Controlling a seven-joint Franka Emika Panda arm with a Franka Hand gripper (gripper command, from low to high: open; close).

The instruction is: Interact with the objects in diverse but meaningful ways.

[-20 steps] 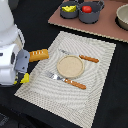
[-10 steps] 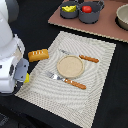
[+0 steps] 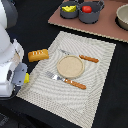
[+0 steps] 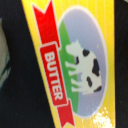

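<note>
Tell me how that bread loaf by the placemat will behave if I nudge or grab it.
The bread loaf looks like rigid toy plastic, so probably stiff and light. Its rounded, glossy top may slip in a pinch. It lies long and low on the dark table, so it should slide rather than roll.

The claw is hidden behind the arm's white body (image 3: 9, 60). The butter block (image 4: 70, 60) is cut off by the wrist view's edges, and only a yellow sliver (image 3: 26, 78) is seen outside.

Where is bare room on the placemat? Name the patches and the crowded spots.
Free: the placemat on the exterior view's right of the plate, and its near corner below the fork. Crowded: around the plate, hemmed by knife and fork.
</note>
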